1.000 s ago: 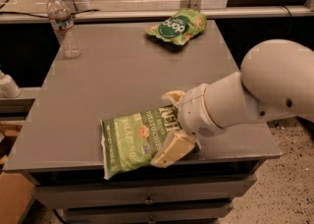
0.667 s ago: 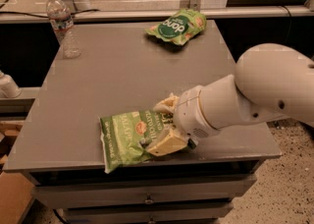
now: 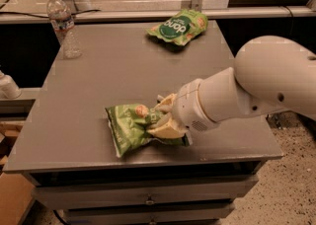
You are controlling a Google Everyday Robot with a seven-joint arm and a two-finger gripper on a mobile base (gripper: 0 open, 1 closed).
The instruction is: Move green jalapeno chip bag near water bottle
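Observation:
The green jalapeno chip bag (image 3: 129,127) lies crumpled near the front edge of the grey table (image 3: 123,76). My gripper (image 3: 162,118) is at the bag's right end, its cream fingers (image 3: 165,131) closed on the bag and pinching it so it bunches in the middle. The white arm reaches in from the right and hides the bag's right part. The water bottle (image 3: 62,24) stands upright at the table's far left corner, well away from the bag.
A smaller green bag with a dark-green round logo (image 3: 178,26) lies at the table's far right. A rail (image 3: 148,16) runs behind the table. Drawers (image 3: 148,194) sit below the front edge. A white object (image 3: 7,85) is at the left.
My fingers have closed tighter on the chip bag, which has crumpled and bunched up; the bag's right end is still at table level.

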